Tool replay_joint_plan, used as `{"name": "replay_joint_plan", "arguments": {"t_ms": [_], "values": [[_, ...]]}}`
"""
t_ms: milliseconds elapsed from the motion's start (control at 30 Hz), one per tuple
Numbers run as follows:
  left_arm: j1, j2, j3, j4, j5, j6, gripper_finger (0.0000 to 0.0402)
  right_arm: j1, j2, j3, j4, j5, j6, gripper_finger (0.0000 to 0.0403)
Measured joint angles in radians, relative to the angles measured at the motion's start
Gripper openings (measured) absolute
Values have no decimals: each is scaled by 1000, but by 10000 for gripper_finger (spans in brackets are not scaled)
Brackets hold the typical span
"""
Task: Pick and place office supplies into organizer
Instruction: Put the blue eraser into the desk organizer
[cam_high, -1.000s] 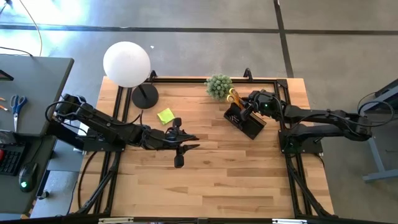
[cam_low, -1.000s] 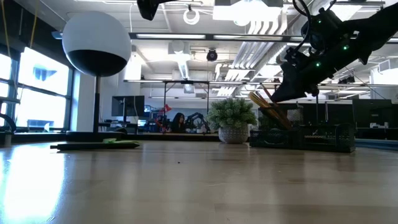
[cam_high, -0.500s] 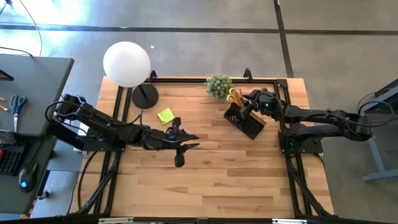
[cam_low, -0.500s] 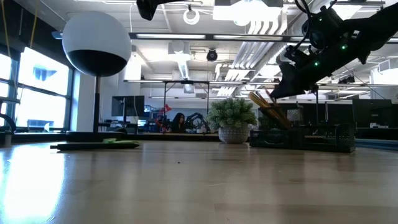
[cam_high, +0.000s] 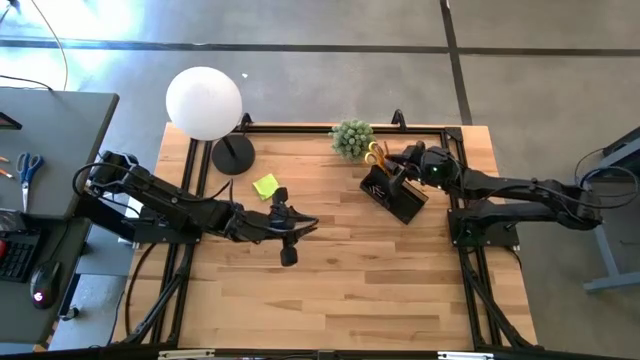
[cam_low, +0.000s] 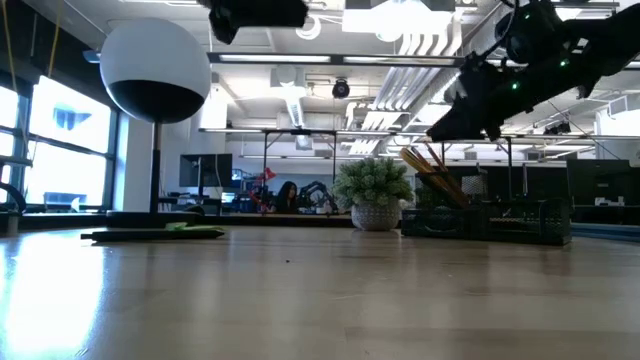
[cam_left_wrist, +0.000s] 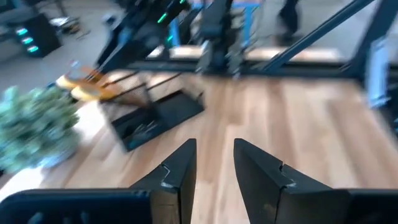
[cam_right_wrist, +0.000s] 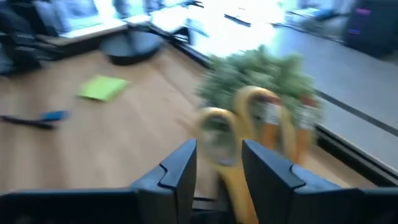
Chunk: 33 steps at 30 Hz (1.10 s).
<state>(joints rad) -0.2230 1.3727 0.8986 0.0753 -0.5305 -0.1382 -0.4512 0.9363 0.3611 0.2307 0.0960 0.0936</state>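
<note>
We see the right gripper (cam_high: 408, 160), fingers apart and empty, above the small black rectangular organizer (cam_high: 393, 193) holding yellow-handled scissors (cam_right_wrist: 245, 134). The left gripper (cam_high: 296, 227), fingers narrowly apart, probably targets the lime-green sticky-note pad (cam_high: 266, 185).

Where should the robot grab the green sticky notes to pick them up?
The sticky-note pad lies flat on the table, so I'd come straight down from above and pinch two opposite edges. It's thin, so the fingers must nearly touch the wood. The left gripper, open and empty, is nearest; the lamp base stands close behind.
</note>
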Motion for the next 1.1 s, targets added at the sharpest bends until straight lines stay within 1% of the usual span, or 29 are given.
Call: {"name": "replay_joint_plan", "arguments": {"t_ms": [100,167,233,300,400,433,500,700,767,933,967,1100], "values": [[0,0,0,-82,-68,-19,97,30,-44,0,5,-81,6,125],[1,0,0,-136,-106,-42,97,58,-64,0,8,-115,7,123],[18,0,0,-188,-112,-78,97,92,-69,0,25,-143,2,118],[40,0,0,-241,-49,-126,97,124,-67,0,51,-183,-13,113],[83,0,0,-322,84,-164,97,163,-53,0,105,-265,-60,107],[90,0,0,-349,109,-166,97,175,-53,0,118,-296,-77,106],[103,0,0,-396,115,-181,97,200,-53,0,148,-333,-98,104],[105,0,0,-417,80,-200,97,270,-43,0,153,-332,-102,103],[105,8,0,-388,65,-200,97,291,-36,0,160,-332,-117,103],[105,15,2,-291,66,-200,97,335,-20,0,240,-331,-178,103],[105,18,2,-278,66,-201,97,344,-18,0,259,-319,-193,103],[105,22,2,-209,88,-208,97,375,-10,8,283,-207,-251,103]]}}
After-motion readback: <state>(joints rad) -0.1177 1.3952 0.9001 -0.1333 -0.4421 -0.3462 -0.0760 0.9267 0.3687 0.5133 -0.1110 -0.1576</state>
